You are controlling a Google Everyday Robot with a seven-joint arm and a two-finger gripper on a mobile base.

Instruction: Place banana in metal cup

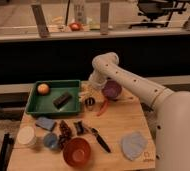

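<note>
The metal cup point(89, 103) is small and shiny and stands upright on the wooden table, just right of the green tray. My gripper point(89, 88) hangs from the white arm directly above and behind the cup, at the tray's right edge. A pale elongated shape point(84, 88) shows at the gripper; it may be the banana, but I cannot tell for sure. No other banana shows on the table.
A purple bowl point(111, 90) and a thin red chili point(104, 107) lie right of the cup. The green tray point(34, 107) holds an orange and a dark block. In front are a white container point(26, 135), a blue-grey cup point(50, 141), a red bowl point(77, 152), a black tool point(101, 140) and a blue cloth point(134, 144).
</note>
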